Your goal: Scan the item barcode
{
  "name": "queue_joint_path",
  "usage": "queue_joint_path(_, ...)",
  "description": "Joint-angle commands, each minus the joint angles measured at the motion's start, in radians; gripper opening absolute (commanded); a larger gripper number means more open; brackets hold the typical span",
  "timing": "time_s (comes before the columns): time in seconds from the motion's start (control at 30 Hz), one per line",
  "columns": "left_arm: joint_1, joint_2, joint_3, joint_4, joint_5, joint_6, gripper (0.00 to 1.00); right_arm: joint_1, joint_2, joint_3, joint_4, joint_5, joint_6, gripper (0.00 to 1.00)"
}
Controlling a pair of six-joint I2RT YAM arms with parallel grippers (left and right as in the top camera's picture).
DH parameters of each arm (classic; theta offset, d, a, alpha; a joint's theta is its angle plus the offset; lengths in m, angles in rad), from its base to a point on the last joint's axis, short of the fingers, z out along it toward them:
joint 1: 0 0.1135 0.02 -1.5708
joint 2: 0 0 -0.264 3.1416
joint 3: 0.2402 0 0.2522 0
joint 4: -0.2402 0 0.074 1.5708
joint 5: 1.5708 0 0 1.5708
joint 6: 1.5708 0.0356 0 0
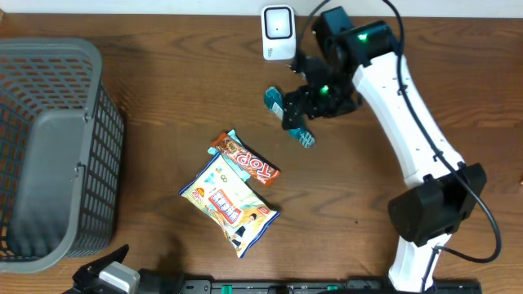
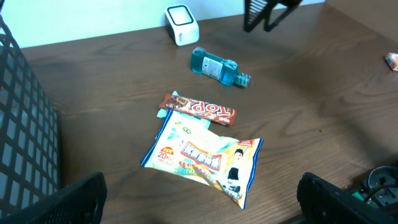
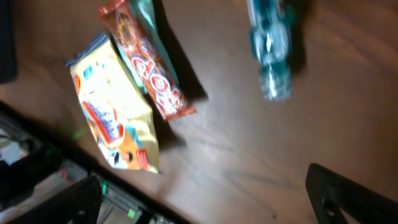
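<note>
The blue plastic bottle (image 2: pixel 214 66) is lying on the wooden table (image 1: pixel 163 82) near the boxy white scanner (image 1: pixel 278 33). A glossy bar (image 1: pixel 245 159) is touching a crinkled bag (image 1: pixel 229 204) nearby. The left gripper (image 2: pixel 202 205) and right gripper (image 3: pixel 208 196) are standing spread, empty.

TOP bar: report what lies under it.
The TOP bar rests on a light teal packet. The covered packet strip is hidden.

Right pincer (image 1: pixel 301 113) over teal bottle (image 1: pixel 274 100); white scanner (image 1: pixel 278 33) nearby.
</note>
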Motion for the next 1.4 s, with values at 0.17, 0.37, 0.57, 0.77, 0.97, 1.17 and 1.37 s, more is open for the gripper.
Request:
queue_joint_path(0.17, 0.001, -0.003, 0.004, 0.002, 0.012, 0.003, 0.98, -0.040, -0.217, -0.009, -0.134, 0.008, -0.020, 0.99)
queue_joint_path(0.37, 0.001, -0.003, 0.004, 0.002, 0.012, 0.003, 0.98, 0.017, -0.510, -0.201, -0.079, 0.144, 0.053, 0.99)
queue_joint_path(0.57, 0.001, -0.003, 0.004, 0.002, 0.012, 0.003, 0.98, 0.056, -0.903, -0.753, 0.422, 0.243, 0.208, 0.99)
queue_joint_path(0.77, 0.001, -0.003, 0.004, 0.002, 0.012, 0.003, 0.98, 0.048, -0.978, -1.267, 1.144, 0.268, 0.249, 0.99)
queue_joint_path(0.97, 0.001, -0.003, 0.004, 0.002, 0.012, 0.003, 0.98, 0.048, -0.657, -1.130, 1.167, 0.268, 0.186, 0.99)
queue_joint_path(1.17, 0.001, -0.003, 0.004, 0.002, 0.012, 0.003, 0.98, 0.050, -0.386, -0.925, 1.146, 0.220, 0.148, 0.99)
queue_joint_path(1.37, 0.001, -0.003, 0.004, 0.002, 0.012, 0.003, 0.98, 0.051, -0.236, -0.883, 1.179, 0.198, 0.111, 0.99)
